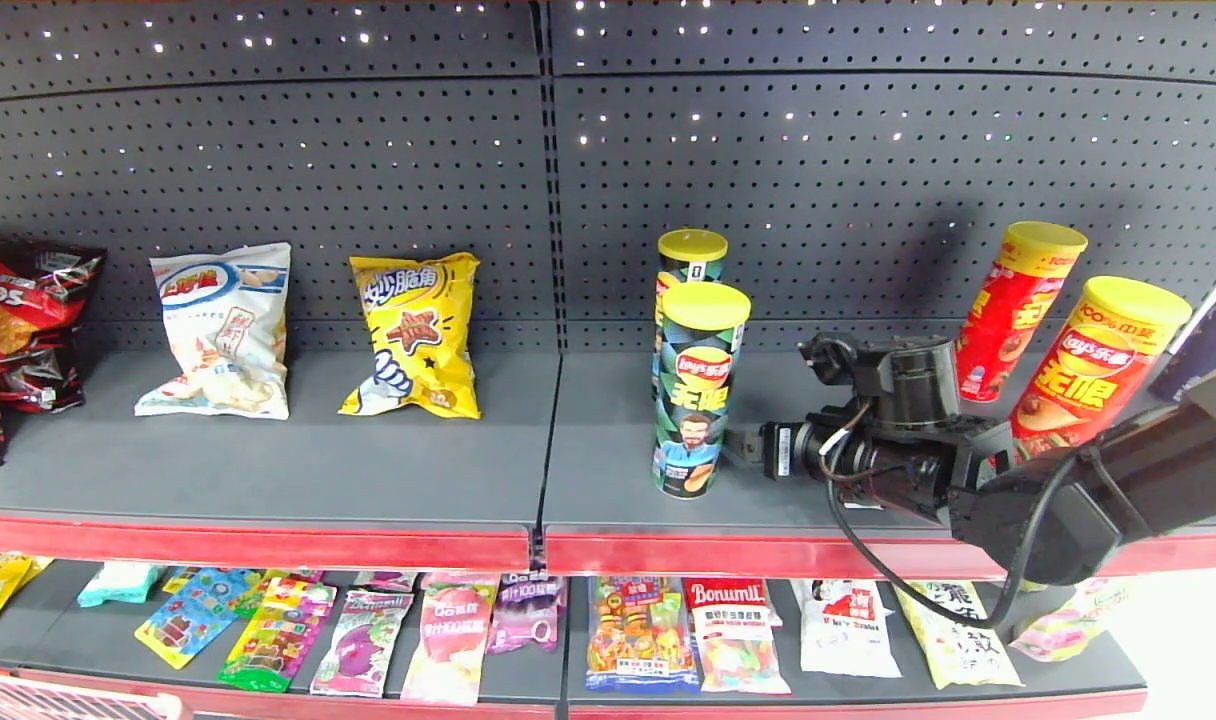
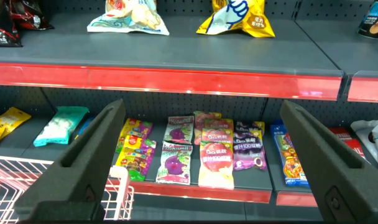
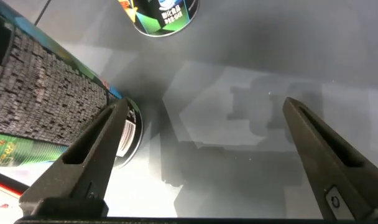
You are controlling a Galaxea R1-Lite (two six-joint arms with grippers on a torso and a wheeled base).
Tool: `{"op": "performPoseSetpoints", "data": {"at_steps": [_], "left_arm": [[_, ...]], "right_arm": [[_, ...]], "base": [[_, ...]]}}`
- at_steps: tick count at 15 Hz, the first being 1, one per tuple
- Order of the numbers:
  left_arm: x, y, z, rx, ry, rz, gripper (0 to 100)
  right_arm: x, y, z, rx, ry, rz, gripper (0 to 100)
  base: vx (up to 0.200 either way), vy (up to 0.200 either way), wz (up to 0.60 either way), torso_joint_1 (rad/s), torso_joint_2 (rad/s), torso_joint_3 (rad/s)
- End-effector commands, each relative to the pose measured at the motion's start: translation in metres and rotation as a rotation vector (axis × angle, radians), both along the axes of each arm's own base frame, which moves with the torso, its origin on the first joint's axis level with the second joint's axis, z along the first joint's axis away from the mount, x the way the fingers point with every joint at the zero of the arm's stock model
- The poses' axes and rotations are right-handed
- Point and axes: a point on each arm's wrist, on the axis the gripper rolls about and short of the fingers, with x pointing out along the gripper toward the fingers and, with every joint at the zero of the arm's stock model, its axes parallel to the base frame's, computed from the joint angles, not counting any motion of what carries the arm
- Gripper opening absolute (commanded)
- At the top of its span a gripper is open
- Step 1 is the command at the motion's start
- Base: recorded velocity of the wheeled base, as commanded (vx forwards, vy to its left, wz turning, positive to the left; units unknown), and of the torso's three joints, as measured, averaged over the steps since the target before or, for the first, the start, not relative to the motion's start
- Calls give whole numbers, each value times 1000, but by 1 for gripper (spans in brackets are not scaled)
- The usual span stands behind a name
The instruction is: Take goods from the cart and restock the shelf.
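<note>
While the right gripper (image 3: pixel 204 106) is hovering low over the upper shelf (image 1: pixel 368 470), its fingers are standing wide apart and gripping nothing, one of them lying just beside the base of the front green can (image 1: pixel 701 390). That can is standing upright near the shelf's front edge, with a rear green can (image 1: pixel 690 255) directly behind it; two red cans (image 1: pixel 1018 305) are leaning beyond the arm, to its right. A white bag (image 1: pixel 223 330) and a yellow bag (image 1: pixel 415 335) are resting against the back panel farther left. The left gripper (image 2: pixel 201 106) is hanging before the lower shelf (image 2: pixel 195 194), fingers fully spread and empty, near the cart (image 2: pixel 52 180) and facing flat packets (image 2: pixel 215 155).
</note>
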Motion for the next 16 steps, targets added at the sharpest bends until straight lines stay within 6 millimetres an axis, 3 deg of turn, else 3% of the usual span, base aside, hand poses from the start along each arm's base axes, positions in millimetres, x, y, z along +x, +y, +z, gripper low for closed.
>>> {"op": "performPoseSetpoints", "data": {"at_steps": [1, 16], "left_arm": [[0, 0, 0, 0, 1, 1, 100], [0, 0, 0, 0, 1, 1, 100]], "right_arm": [[0, 1, 0, 0, 0, 3, 100], [-7, 0, -11, -22, 37, 12, 100]], "base": [[0, 0, 0, 0, 0, 0], [0, 0, 0, 0, 0, 0]]}}
